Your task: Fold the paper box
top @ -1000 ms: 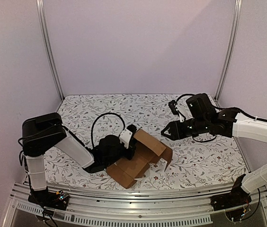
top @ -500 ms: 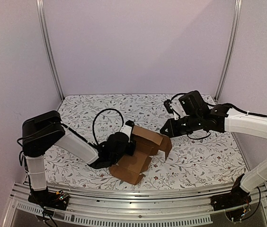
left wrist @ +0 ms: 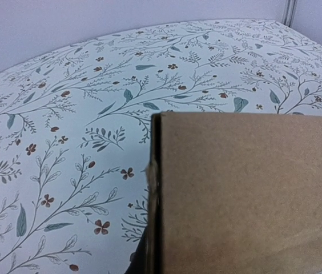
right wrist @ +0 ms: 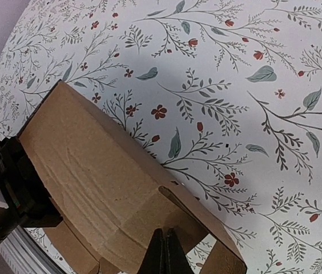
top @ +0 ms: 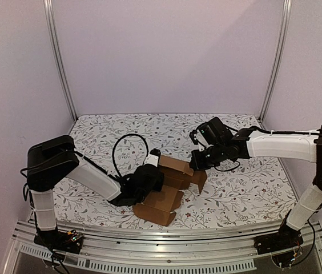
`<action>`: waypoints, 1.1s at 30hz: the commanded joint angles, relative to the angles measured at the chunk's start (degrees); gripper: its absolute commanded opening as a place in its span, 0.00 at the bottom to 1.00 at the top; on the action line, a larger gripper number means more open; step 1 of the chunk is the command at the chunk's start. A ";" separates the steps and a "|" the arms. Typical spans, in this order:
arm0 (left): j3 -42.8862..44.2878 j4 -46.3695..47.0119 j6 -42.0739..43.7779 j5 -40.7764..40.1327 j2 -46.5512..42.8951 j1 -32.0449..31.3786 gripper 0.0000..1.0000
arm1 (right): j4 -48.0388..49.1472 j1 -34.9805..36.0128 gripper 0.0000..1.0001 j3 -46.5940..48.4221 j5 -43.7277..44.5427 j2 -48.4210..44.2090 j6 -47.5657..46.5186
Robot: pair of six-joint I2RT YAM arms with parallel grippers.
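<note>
The paper box point(top: 164, 202) is a partly folded brown cardboard piece on the flowered table, at the front middle, with panels and flaps raised. My left gripper point(top: 151, 175) is at its left side, shut on one panel. In the left wrist view that panel point(left wrist: 246, 194) fills the lower right, and one dark finger point(left wrist: 140, 260) shows against its edge. My right gripper point(top: 196, 162) is shut and empty, its tips at the box's upper right flap. In the right wrist view the closed fingertips point(right wrist: 164, 242) rest against the cardboard point(right wrist: 87, 171).
The flowered table point(top: 241, 194) ends at a metal rail point(top: 166, 251) along the near edge. Upright frame posts stand at the back left point(top: 58, 57) and back right point(top: 275, 57), with plain walls on three sides. A black cable point(top: 128, 140) loops above the left wrist.
My right gripper has moved left and come up against the box's upper flap. My left gripper has turned slightly, and the box has turned with it.
</note>
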 commanded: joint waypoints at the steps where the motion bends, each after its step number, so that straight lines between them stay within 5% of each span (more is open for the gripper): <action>1: 1.65 -3.67 -2.57 -0.20 0.96 -1.09 0.00 | 1.42 0.09 0.00 0.58 0.57 2.66 1.75; 12: 4.26 -7.89 -6.23 3.18 1.15 -1.09 0.00 | 12.59 1.41 0.00 -2.88 -1.16 5.61 10.03; 33: 5.43 -14.04 -13.79 11.28 -6.70 -0.52 0.00 | 40.21 2.06 0.00 -12.59 -3.29 -4.18 23.34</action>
